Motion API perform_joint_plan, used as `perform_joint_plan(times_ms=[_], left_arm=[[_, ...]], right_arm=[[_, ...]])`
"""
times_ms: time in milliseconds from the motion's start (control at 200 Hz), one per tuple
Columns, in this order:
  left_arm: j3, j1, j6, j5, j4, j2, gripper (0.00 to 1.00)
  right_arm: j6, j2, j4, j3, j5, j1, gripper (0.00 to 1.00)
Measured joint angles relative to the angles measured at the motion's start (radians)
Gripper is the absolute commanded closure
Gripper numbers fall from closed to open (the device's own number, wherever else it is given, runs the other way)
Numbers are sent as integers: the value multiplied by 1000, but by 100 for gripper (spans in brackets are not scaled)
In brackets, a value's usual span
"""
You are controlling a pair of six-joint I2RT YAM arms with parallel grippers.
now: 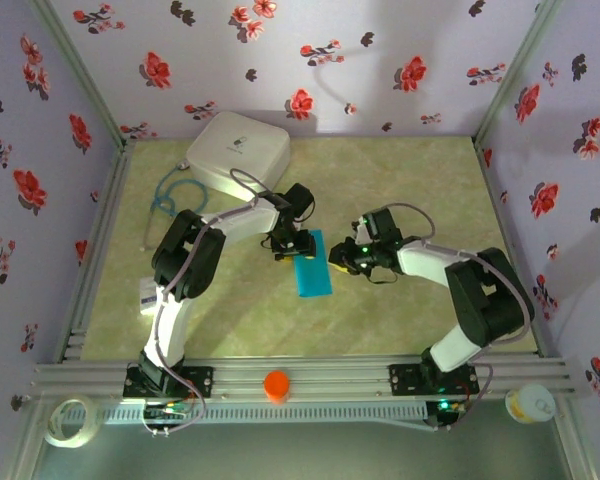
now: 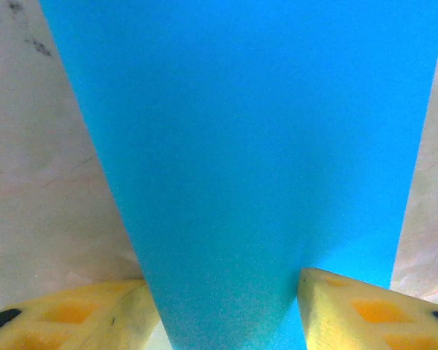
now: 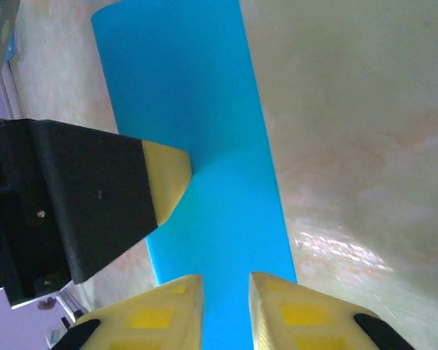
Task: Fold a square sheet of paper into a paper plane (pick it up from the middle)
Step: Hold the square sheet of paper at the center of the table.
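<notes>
The square sheet of paper lies flat on the table as a narrow turquoise-blue strip, folded lengthwise; no paper plane is in view. My left gripper stands over the strip's far end, open, one yellow fingertip down on the paper and the other just off its edge. My right gripper comes in from the right over the strip's middle. Its fingers stand a narrow gap apart with the flat paper showing between them. The left gripper's fingertip rests well inside the paper's edge in the right wrist view.
A white rounded box stands at the back left with a blue cable beside it. A small white card lies at the left edge. An orange cap sits on the front rail, a tape roll and a cup outside it.
</notes>
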State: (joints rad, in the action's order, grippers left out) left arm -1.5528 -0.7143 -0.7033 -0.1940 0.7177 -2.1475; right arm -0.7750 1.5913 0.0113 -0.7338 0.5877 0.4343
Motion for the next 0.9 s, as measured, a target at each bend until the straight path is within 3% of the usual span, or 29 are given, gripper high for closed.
perform_joint_plan(times_ms=[290,900], left_arm=[[3,0,1,0,-3,0,43],[3,0,0,0,-3,0,43]], right_arm=[[-24,111,-17,-78,-13,16,100],[-20,267,-27,-179,-7,34,100]])
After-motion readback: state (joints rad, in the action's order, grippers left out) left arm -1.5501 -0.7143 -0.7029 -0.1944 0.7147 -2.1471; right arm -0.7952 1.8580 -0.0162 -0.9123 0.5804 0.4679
